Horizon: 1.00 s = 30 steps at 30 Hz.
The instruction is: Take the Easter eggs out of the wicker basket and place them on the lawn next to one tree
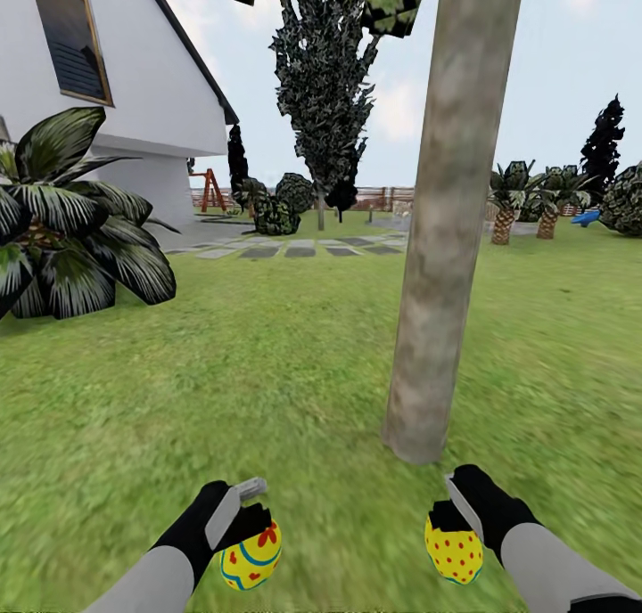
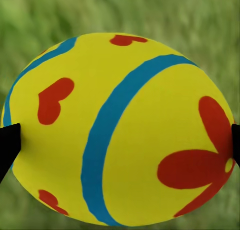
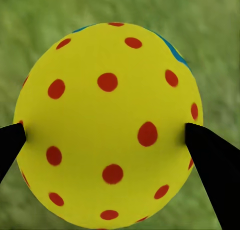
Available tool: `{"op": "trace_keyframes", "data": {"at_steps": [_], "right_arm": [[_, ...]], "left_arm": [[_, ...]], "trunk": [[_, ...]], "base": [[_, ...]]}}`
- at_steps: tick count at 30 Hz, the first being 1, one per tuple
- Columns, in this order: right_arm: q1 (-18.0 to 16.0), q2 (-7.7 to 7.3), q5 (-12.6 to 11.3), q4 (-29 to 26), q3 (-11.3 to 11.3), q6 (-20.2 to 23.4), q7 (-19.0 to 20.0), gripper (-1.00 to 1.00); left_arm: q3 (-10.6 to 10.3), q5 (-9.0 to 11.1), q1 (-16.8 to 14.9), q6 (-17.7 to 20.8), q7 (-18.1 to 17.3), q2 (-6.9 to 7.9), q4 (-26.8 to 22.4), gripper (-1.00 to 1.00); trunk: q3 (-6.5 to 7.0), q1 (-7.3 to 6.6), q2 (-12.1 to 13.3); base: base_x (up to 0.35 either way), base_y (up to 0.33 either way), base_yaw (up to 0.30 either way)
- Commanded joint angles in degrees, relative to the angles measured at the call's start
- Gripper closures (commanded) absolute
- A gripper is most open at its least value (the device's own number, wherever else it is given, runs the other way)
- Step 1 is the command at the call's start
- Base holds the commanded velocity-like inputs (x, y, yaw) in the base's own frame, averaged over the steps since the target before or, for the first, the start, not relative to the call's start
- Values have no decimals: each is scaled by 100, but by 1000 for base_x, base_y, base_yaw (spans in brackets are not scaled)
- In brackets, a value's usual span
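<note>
My left gripper (image 1: 251,542) is shut on a yellow Easter egg (image 1: 251,557) with blue stripes and red marks, held low above the lawn (image 1: 267,381). The left wrist view shows that egg (image 2: 120,130) close up between the black fingertips (image 2: 7,145). On the other side, my right gripper (image 1: 452,533) is shut on a yellow Easter egg (image 1: 454,551) with red dots, seen large in the right wrist view (image 3: 107,125). The tree (image 1: 446,239), a thick grey-brown trunk, rises from the grass just ahead of the right gripper. The wicker basket is out of view.
A broad-leaved shrub (image 1: 62,221) stands at the left by the white house (image 1: 116,78). Grey paving slabs (image 1: 294,248), a dark cypress (image 1: 325,87), short palms (image 1: 517,199) and a wooden fence lie far ahead. Open grass stretches left of the trunk.
</note>
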Motion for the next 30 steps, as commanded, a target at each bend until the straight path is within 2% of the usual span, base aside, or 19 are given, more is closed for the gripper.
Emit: {"op": "trace_keyframes", "data": {"at_steps": [1,4,10,11,14,22,25,30], "right_arm": [[-2,-9,-63,-7,42,25,-45,100],[-2,-16,-61,-9,42,25,-45,100],[-2,-26,-57,-6,42,25,-45,100],[-2,-32,-55,-6,42,25,-45,100],[-2,-39,-49,-6,42,31,-48,100],[-2,-57,-55,3,33,34,-45,100],[-2,-112,-64,11,32,34,-41,100],[-2,-135,-68,12,25,229,-37,100]], "left_arm": [[18,55,-2,16,45,-8,-10,100],[2,52,-2,13,41,-18,-10,100],[-6,53,-2,16,44,-18,-15,100],[-10,52,-2,16,25,-60,-9,100],[-13,42,-2,19,-77,-119,4,100],[-22,34,-2,48,-99,-141,23,100],[-22,34,-2,35,-99,-143,20,100],[-22,34,-2,22,-100,-143,17,100]], "trunk": [[-25,21,-44],[-79,87,-165],[-212,103,-173],[-234,105,-174],[-234,105,-174],[-232,105,-174],[-221,105,-174],[-198,105,-174]], "base": [[0,0,0],[0,0,0],[0,0,0],[5,0,0],[185,33,0],[330,3,-7],[271,0,-216],[23,0,-270]]}}
